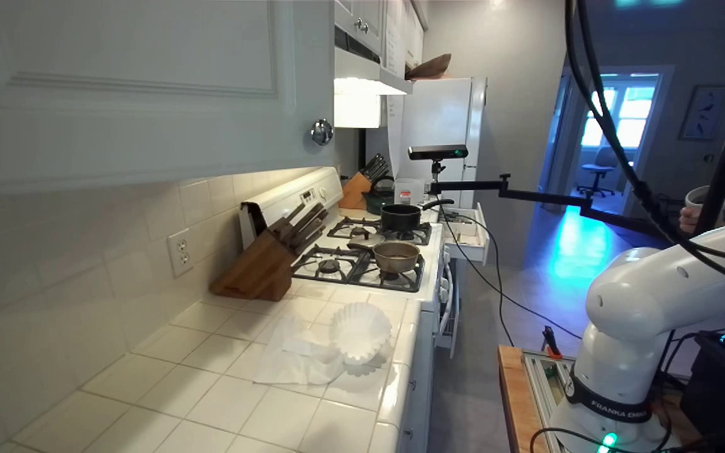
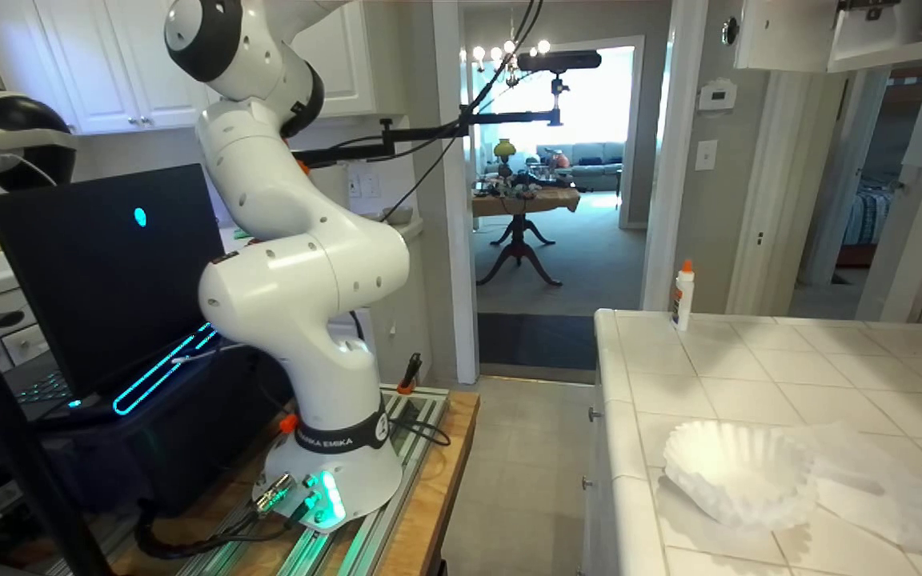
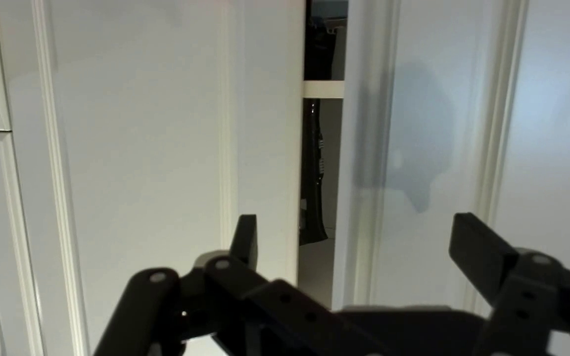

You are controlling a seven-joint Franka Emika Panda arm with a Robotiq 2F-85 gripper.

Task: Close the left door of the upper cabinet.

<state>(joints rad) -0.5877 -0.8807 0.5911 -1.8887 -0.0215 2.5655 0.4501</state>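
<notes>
The left door (image 1: 148,138) of the upper cabinet (image 2: 901,56) stood ajar above the tiled counter (image 1: 224,377), filling the near left of an exterior view, its chrome knob (image 1: 321,133) by the right edge. In the wrist view a gap parted it from its twin door (image 3: 156,138), baring a shelf (image 3: 323,89) inside. The gripper (image 3: 356,237) faced both doors, its fingers wide apart; whether it touched either could not be told. Farther off, past the counter, stood the stove (image 1: 331,189).

The tiled counter (image 1: 218,396) bears a knife block (image 1: 254,265), fluted filters (image 1: 360,330), filmy sheeting (image 1: 296,365) and a glue bottle (image 2: 683,300).
</notes>
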